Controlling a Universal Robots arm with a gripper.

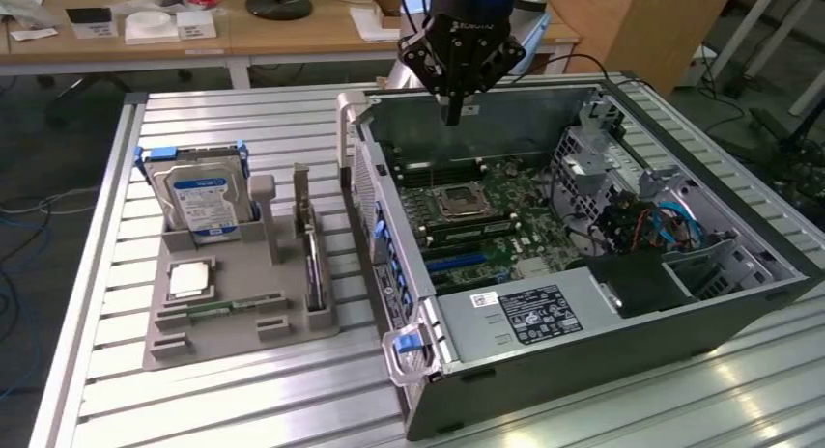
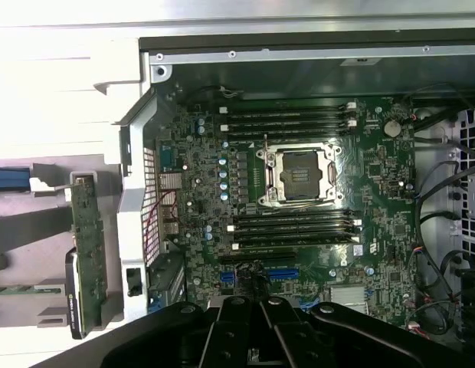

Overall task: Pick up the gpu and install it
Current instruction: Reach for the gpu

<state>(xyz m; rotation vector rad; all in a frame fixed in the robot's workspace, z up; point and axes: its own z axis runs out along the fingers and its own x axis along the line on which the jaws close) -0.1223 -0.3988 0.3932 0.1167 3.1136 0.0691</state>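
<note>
Ribbed aluminium table (image 1: 232, 409), flat gpu (image 1: 309, 250) upright in grey tray (image 1: 174, 347), tool (image 1: 451, 115) pinched closed

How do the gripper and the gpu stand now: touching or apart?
Apart. The exterior view shows the gripper above the open computer case, while the gpu stands in the grey holder outside it.

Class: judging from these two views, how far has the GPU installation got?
Done: nothing yet; the gpu stands in the grey holder beside the open case. In hand: nothing; the gripper hangs shut above the case. Left: both pick-up and installation.
</note>
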